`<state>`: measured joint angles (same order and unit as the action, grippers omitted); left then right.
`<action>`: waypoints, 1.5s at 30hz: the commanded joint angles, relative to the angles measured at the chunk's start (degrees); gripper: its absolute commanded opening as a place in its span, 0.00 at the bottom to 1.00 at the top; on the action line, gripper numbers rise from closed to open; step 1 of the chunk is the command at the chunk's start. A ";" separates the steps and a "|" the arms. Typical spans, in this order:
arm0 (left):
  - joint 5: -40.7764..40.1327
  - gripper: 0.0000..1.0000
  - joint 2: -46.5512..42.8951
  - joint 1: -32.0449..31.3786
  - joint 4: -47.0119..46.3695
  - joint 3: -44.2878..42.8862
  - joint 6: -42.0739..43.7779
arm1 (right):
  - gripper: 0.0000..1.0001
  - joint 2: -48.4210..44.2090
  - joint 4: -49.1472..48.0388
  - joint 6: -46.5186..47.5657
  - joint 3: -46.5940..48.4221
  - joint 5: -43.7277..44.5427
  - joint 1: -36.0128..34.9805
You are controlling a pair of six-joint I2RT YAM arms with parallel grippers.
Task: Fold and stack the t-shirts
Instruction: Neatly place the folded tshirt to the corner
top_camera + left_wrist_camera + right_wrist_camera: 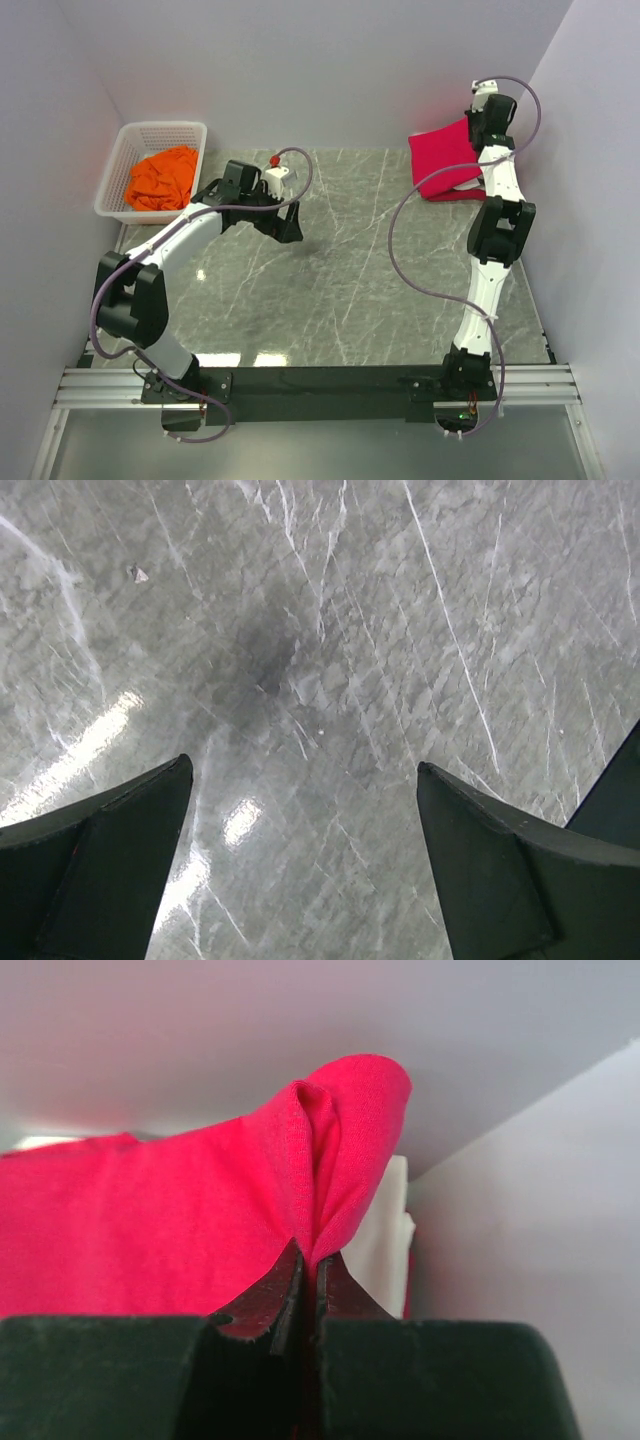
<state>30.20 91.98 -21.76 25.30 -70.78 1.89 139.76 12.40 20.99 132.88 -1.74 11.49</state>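
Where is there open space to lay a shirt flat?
The middle of the table is bare, from the left fingers across to the right arm. Crowded: the far right corner, where the right fingers pinch the red shirt, and far left, the basket holding the orange shirt.

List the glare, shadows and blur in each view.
Top external: sharp and evenly lit, with two glare patches on the table near its front edge. Left wrist: bright glare streaks and a soft dark shadow on the tabletop. Right wrist: the red t-shirt is strongly saturated, and the jaws of the right gripper pinching it are nearly featureless black.
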 commanded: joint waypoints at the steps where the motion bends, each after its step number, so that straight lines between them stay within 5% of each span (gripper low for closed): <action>1: 1.71 0.99 0.83 0.14 0.45 -3.22 0.13 | 0.00 0.68 -7.04 3.96 3.09 1.65 1.34; 35: 3.38 0.99 1.97 0.05 -3.33 -2.60 -1.45 | 0.01 7.71 -18.56 13.02 -1.83 3.93 5.48; 38: 2.94 0.99 2.06 0.05 -2.89 -3.39 -1.36 | 0.14 8.24 -20.48 13.90 -2.36 6.30 5.48; 42: 2.24 0.99 1.01 0.14 -2.27 -4.10 -0.84 | 0.46 7.89 -21.54 13.72 -2.88 8.68 5.57; 45: 1.53 1.00 -0.14 0.14 -1.48 -4.10 -0.13 | 0.48 5.61 -22.07 13.55 -4.99 9.21 5.56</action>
<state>31.92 93.82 -21.76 23.64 -72.36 0.86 148.42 -5.04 33.95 129.82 4.54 15.92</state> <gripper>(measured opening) 0.995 0.476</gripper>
